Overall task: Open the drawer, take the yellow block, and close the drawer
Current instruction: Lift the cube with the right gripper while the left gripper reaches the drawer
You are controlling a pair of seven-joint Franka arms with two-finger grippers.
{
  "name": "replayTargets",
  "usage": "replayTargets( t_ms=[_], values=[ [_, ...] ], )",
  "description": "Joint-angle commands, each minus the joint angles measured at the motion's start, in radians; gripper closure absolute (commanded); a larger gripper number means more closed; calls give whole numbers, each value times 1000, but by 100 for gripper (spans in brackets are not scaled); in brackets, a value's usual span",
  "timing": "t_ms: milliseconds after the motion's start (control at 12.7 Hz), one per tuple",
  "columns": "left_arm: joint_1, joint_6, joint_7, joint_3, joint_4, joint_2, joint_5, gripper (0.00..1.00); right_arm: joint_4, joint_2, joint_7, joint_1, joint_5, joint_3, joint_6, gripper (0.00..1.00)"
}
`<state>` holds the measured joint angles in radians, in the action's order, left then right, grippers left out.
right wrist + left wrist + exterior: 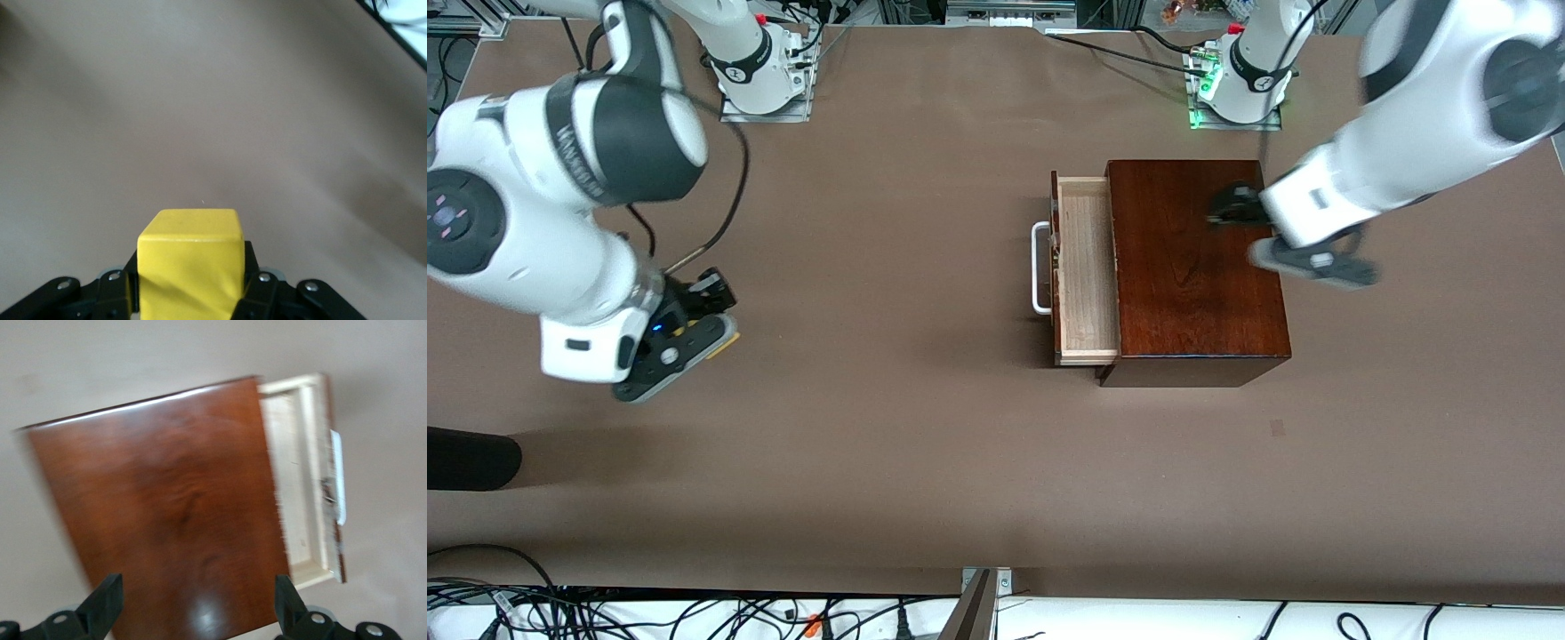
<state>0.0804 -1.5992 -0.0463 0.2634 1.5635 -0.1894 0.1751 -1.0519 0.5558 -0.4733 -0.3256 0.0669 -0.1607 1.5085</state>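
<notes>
The dark reddish-brown wooden box [1196,267] stands toward the left arm's end of the table. Its drawer [1087,267] is pulled out, and its pale inside looks empty. The white bar handle [1040,267] faces the right arm's end. My left gripper [1232,207] hovers over the box top, open and empty. Its wrist view shows the box [167,507], the drawer [300,473], the handle [338,477] and the spread gripper [197,613]. My right gripper [720,331] is shut on the yellow block [727,340], high over bare table at the right arm's end. Its wrist view shows the block [190,257] clamped in the gripper [190,297].
A black rounded object [471,458] lies at the table edge at the right arm's end, nearer the front camera than the right gripper. Cables [694,613] run along the near edge. Brown table [889,400] lies between the right gripper and the drawer.
</notes>
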Motion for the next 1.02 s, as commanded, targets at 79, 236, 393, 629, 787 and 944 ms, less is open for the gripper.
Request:
replayTargets(
  t_ms=[79, 236, 393, 629, 787, 944],
  values=[
    [137, -71, 179, 66, -196, -226, 21, 0, -294, -86, -22, 62, 34, 6, 204, 100],
    [211, -223, 361, 65, -188, -274, 15, 0, -544, -163, 1, 71, 36, 6, 405, 100],
    [257, -278, 538, 65, -186, -320, -9, 28, -689, -175, 34, 92, 37, 7, 554, 100],
    [347, -275, 849, 66, -160, -349, -89, 100, -880, -162, 74, 105, 37, 15, 834, 100],
    [409, -277, 957, 63, -158, -395, -132, 100, -959, -151, 143, 106, 37, 35, 945, 100],
    [444, -275, 956, 60, -145, -412, -192, 100, -978, -108, 206, 106, 37, 40, 1005, 100]
  ],
)
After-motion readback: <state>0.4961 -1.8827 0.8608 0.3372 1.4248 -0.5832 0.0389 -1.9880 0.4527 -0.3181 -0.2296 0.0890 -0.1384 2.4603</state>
